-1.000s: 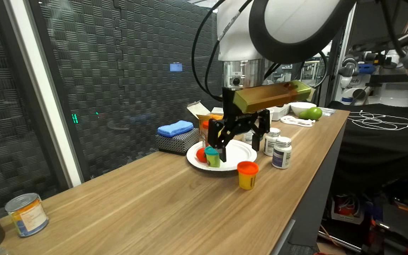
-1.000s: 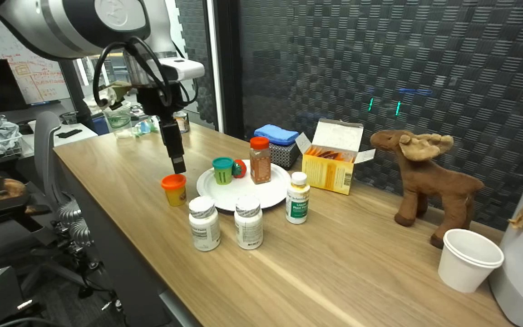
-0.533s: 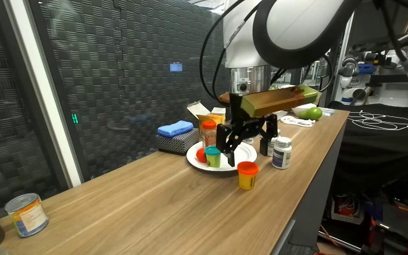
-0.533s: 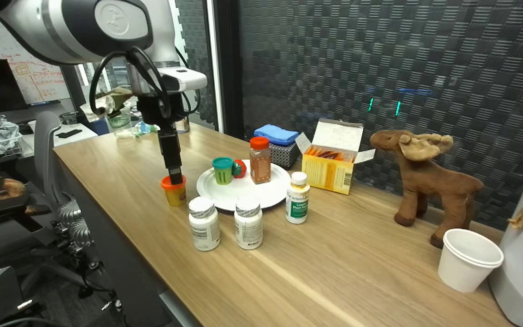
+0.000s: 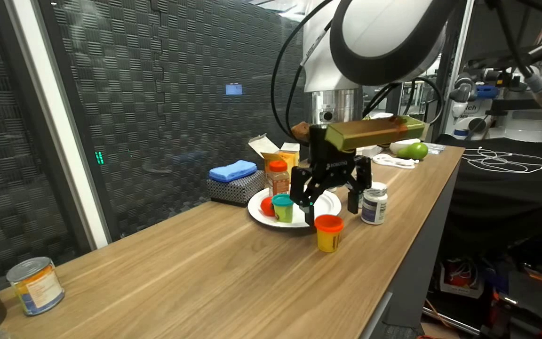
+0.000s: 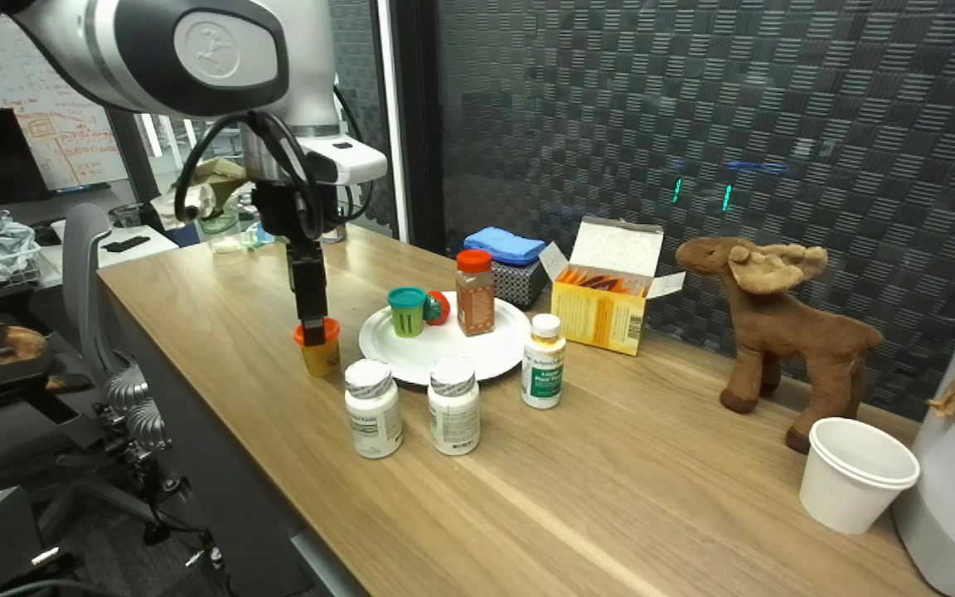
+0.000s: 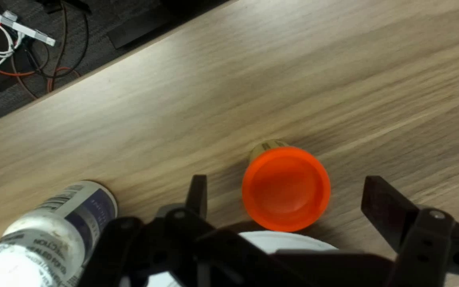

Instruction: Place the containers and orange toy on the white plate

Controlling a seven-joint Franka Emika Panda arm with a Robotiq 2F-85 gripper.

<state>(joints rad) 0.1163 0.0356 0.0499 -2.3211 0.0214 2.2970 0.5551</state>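
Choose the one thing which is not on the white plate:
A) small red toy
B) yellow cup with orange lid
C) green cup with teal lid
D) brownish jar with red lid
B: the yellow cup with orange lid stands on the wooden table, with wood showing between it and the white plate in an exterior view.

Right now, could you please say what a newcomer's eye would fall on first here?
Probably the yellow cup with the orange lid, standing on the counter and framed by the open gripper in the wrist view. Next might come the white plate beside it, bearing a green cup, a red toy and a jar. In an exterior view, the brown plush moose by the dark wall may also stand out.
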